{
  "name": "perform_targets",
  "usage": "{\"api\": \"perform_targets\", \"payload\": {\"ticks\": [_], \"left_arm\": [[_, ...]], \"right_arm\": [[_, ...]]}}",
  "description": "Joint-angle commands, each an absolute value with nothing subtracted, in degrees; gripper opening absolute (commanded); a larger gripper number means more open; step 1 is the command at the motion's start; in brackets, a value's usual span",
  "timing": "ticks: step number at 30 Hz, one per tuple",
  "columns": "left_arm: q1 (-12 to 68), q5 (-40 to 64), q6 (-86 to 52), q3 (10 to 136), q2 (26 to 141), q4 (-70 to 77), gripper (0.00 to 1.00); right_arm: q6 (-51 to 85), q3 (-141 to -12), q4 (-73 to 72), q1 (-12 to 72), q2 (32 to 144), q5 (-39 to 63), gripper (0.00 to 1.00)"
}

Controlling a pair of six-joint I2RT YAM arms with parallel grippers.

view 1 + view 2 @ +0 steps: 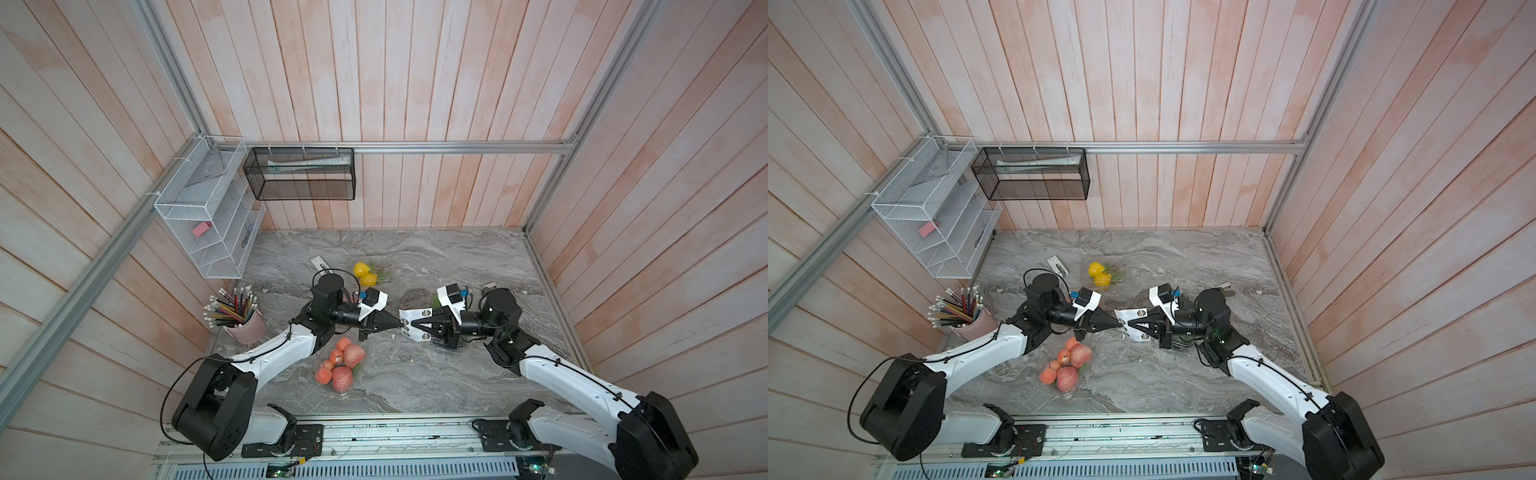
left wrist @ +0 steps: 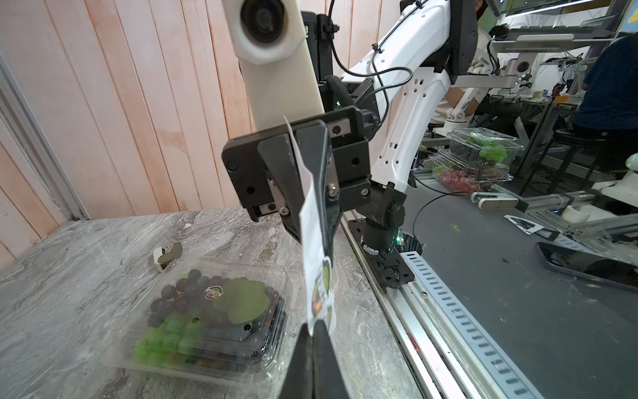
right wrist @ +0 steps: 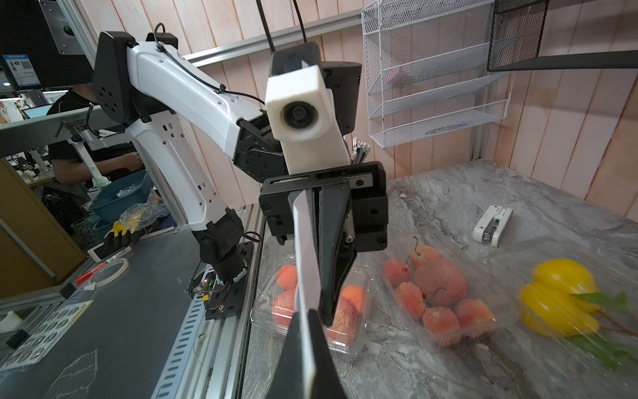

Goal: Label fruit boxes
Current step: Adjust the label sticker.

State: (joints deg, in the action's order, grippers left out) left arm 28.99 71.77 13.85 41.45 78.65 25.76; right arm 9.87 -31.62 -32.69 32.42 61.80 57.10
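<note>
My two grippers meet tip to tip above the middle of the table. My right gripper (image 1: 410, 325) (image 3: 307, 316) is shut on a white sticker sheet (image 1: 415, 318) (image 2: 315, 262). My left gripper (image 1: 400, 326) (image 2: 315, 328) is shut on that sheet's opposite end. Two clear fruit boxes of red-orange apples (image 3: 310, 304) (image 3: 438, 293) lie below the left arm; a top view shows only the front one (image 1: 340, 365) clearly. The box with yellow fruit (image 1: 368, 272) lies farther back. The grape box (image 2: 207, 311), with a round label on its lid, sits under the right gripper.
A pink cup of pencils (image 1: 245, 322) stands at the table's left edge. A white wire rack (image 1: 208, 216) and a black mesh basket (image 1: 299, 174) hang on the walls. A white stapler (image 1: 320, 264) lies at the back left, and a small object (image 1: 490, 286) behind the right arm.
</note>
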Motion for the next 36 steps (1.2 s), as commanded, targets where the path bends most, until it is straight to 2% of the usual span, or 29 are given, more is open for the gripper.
{"api": "perform_targets", "payload": {"ticks": [1,7,12,17,19,36], "left_arm": [[29.44,72.62,14.24,42.99,79.19,25.40,0.11],[29.43,73.86,11.19,41.85,78.80,29.95,0.17],[29.44,74.18,9.16,41.62,79.01,32.53,0.17],[29.49,74.27,9.01,41.66,79.22,32.10,0.03],[29.42,74.49,9.23,41.66,79.41,31.74,0.00],[29.93,75.26,8.89,42.01,80.33,32.77,0.00]], "right_arm": [[8.19,-31.11,-31.22,32.52,60.02,55.42,0.00],[6.16,-31.91,-28.14,32.43,60.07,55.36,0.00],[5.68,-32.03,-27.77,32.35,60.26,55.35,0.00],[5.54,-32.13,-28.00,32.43,60.25,55.30,0.00],[5.64,-32.24,-28.36,32.43,60.29,55.34,0.00],[7.27,-32.76,-33.40,32.42,64.88,57.32,0.00]]}}
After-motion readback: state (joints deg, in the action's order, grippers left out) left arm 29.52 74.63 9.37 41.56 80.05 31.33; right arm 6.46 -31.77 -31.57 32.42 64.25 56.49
